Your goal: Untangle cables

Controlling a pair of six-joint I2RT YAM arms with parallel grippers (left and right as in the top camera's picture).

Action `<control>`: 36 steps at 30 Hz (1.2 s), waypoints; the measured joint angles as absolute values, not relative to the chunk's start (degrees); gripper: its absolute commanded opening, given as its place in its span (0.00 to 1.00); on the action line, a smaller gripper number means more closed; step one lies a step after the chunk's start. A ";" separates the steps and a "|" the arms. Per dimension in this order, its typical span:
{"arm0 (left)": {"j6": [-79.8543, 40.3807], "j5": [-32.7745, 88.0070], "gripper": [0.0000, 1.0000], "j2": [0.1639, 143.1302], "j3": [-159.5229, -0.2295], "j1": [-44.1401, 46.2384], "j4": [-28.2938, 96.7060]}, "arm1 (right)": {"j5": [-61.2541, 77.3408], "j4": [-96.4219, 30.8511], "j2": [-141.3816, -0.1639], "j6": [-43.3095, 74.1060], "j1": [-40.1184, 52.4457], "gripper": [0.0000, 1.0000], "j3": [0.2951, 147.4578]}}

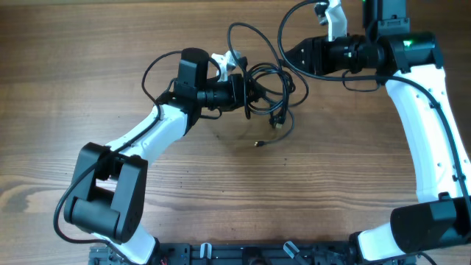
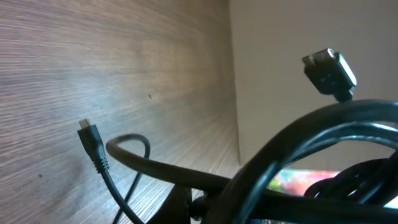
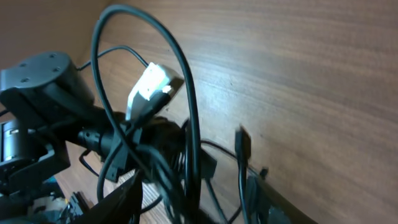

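The cables [image 1: 268, 81] are a tangle of thin black loops in the middle of the far half of the table. My left gripper [image 1: 250, 90] reaches into the tangle from the left and is shut on a bunch of cords [image 2: 298, 155], which cross close in front of its camera. Two small plug ends [image 1: 259, 143] [image 1: 278, 121] hang in the air above the wood in front of the tangle. From the right comes my right gripper [image 1: 288, 56], half open, its fingers [image 3: 124, 199] apart. Cable loops [image 3: 189, 143] run between them without being pinched. The white piece by the bundle is my left gripper's camera mount.
One big loop [image 1: 250, 33] arches from the tangle toward the table's far edge. The left arm [image 1: 140, 132] lies diagonally across the left half of the wooden table [image 1: 346, 169]. The right arm [image 1: 427, 125] runs along the right edge. A black rail [image 1: 221, 254] borders the near edge.
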State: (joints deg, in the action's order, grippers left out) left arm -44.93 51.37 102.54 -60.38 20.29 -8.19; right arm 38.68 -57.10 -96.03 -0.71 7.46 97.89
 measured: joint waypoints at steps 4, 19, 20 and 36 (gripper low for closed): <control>-48.01 49.52 0.04 102.54 -60.38 20.14 -10.28 | 37.82 -59.33 -96.03 -0.40 7.44 0.53 97.89; -55.86 48.40 0.04 102.54 -60.38 16.75 -10.72 | 34.00 -59.88 -96.60 0.71 9.52 0.45 97.73; -55.88 48.42 0.04 102.54 -60.38 16.75 -10.59 | 33.98 -59.66 -96.90 0.60 10.02 0.45 97.73; -47.27 47.70 0.04 102.54 -60.38 18.02 -8.99 | 33.95 -55.66 -100.12 0.58 12.23 0.37 97.60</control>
State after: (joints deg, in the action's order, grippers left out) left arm -47.27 47.70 102.54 -60.38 18.02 -8.99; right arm 33.95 -55.66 -100.12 0.58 12.23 97.60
